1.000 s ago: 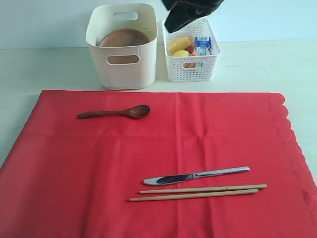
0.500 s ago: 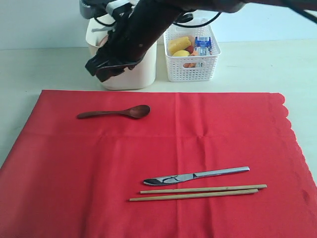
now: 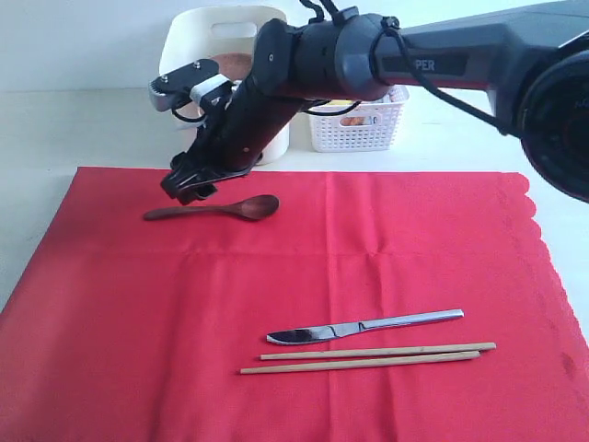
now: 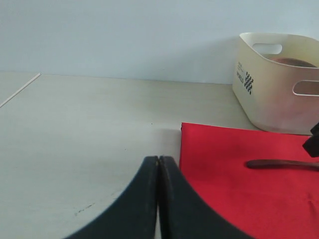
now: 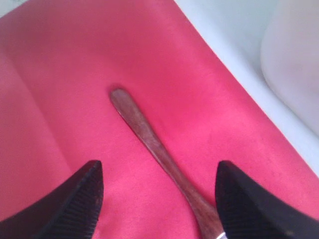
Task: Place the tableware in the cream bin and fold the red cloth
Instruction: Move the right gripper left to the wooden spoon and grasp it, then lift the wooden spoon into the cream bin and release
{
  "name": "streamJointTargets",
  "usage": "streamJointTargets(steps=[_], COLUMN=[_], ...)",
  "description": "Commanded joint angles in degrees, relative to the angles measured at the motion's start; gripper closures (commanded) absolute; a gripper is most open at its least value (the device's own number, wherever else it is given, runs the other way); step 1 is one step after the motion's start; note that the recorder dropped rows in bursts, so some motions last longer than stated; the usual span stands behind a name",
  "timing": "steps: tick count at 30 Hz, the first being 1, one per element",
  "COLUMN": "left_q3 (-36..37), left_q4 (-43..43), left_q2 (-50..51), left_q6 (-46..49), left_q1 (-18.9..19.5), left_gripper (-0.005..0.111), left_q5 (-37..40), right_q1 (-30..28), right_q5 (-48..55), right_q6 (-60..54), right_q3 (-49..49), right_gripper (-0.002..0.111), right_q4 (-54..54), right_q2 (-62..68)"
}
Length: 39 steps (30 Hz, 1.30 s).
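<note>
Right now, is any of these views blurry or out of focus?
Right wrist view: soft all over, with the spoon smeared and the bin only a pale blur. Exterior view: crisp on the knife. Left wrist view: sharp, and even the bin's small checker print shows.

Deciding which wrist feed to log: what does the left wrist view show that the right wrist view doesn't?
Left only: the left hand, shut over the table, and the brown plate in the cream bin. Right only: the right hand, open, straddling the handle of the wooden spoon. Both: that spoon and the red cloth; the right view's blurred pale shape may be the bin.
</note>
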Motion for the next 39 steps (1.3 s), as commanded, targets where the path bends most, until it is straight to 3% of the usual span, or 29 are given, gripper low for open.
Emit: streamJointTargets(steps=[1,13,27,39], left_q3=[0.0,0.0,0.0,0.0], left_q4=[-0.3,-0.3,-0.3,-0.3], left_q2=[-0.3,-0.3,-0.3,-0.3], left_q6=[-0.2,-0.2,-0.2,-0.2], left_q1=[-0.4,-0.4,-0.4,-0.4], left_gripper=[0.104,0.104,0.104,0.104], left_q5=[0.0,0.0,0.0,0.0], right_q1=[0.0,0.0,0.0,0.0], right_q5=[-1.1,0.0,0.7,3.8], right_q6=[-3.7,-8.1,-9.5,-9.5], right_q3=[-0.3,-0.3,-0.3,-0.3], right_gripper=[0.046,0.049,0.092,0.093], right_q4=[-1.0,-4.6,-8.7,-9.8], right_q2=[1.5,3.6,3.7,5.3])
